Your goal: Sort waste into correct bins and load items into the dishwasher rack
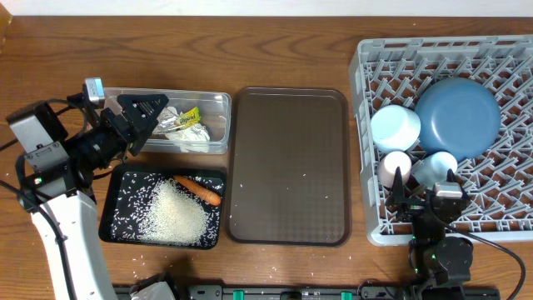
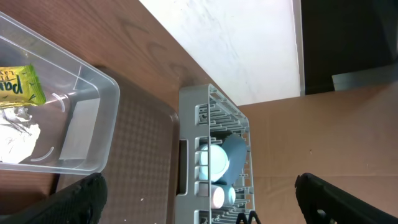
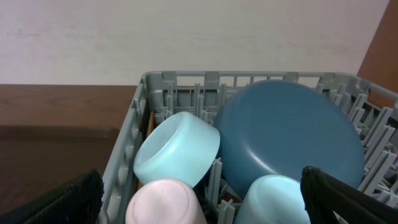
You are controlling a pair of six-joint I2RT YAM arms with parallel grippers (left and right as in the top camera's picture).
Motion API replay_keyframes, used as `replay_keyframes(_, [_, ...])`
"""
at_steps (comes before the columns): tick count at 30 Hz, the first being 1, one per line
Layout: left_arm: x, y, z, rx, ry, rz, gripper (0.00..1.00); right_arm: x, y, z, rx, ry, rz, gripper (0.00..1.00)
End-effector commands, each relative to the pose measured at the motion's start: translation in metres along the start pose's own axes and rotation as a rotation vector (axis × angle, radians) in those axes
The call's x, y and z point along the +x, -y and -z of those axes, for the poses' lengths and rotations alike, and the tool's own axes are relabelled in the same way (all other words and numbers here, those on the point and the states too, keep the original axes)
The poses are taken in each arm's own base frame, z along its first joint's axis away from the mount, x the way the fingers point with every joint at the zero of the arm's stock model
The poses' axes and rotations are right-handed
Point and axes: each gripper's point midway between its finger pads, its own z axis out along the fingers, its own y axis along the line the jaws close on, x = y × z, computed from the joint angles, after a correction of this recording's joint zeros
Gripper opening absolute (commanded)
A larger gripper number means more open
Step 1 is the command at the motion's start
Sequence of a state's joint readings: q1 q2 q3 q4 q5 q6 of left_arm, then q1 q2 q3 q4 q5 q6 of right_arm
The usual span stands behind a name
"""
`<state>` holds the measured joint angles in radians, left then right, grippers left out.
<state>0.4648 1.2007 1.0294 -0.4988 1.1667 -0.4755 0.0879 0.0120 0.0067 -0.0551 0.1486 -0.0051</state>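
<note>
On the table's (image 1: 275, 42) right, the rack (image 1: 500, 200) holds the plate (image 1: 457, 117), bowl (image 1: 396, 127), pink cup (image 1: 395, 165) and blue cup (image 1: 435, 167), the right claw (image 1: 423, 185) spread empty at its near edge, while the left claw (image 1: 156, 117), spread empty, hovers at the clear tub's (image 1: 218, 125) end, beside the black tray (image 1: 108, 218) holding rice (image 1: 176, 215) and carrot (image 1: 198, 188).

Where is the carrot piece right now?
Overhead view, left side: the orange carrot piece lies in the black tray, at the edge of the rice pile, next to the clear tub.
</note>
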Motion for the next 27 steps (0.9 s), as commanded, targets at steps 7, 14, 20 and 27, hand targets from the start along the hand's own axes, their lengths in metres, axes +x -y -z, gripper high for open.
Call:
replay_keyframes(7, [-0.002,0.003,0.003,0.0,0.011,-0.003,0.99,0.0,0.0,0.0,-0.002,0.001,0.011,0.99])
replay_keyframes(14, [-0.002,0.004,0.003,0.001,0.011,-0.004,0.99,0.0,0.0,0.0,-0.002,0.001,0.011,0.99])
replay_keyframes(20, [0.008,0.025,0.009,0.024,0.021,-0.073,0.99,0.0,0.0,0.0,-0.002,0.001,0.011,0.99])
replay_keyframes(27, [0.06,0.083,0.004,0.126,-0.071,-0.246,0.99,0.0,0.0,0.0,-0.002,0.001,0.011,0.99])
